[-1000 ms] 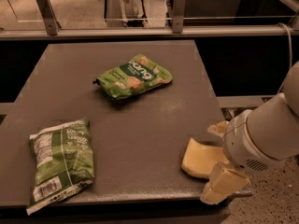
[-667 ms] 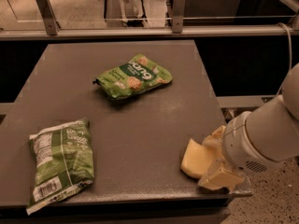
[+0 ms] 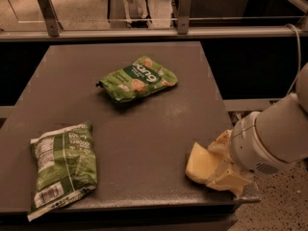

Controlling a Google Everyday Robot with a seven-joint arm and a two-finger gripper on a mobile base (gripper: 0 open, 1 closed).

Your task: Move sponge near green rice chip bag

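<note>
Now pale yellow sponge (image 3: 196, 161) against claw (image 3: 212, 162), table's (image 3: 144, 138) near corner.

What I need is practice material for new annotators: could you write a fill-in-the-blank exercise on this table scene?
1. The pale yellow sponge lies near the table's front ___ corner, with the gripper at it.
2. The green rice chip bag lies ___ from the camera than the sponge.
3. The larger green bag shows a white nutrition label and a ___.

Missing words: right; farther; barcode.
</note>
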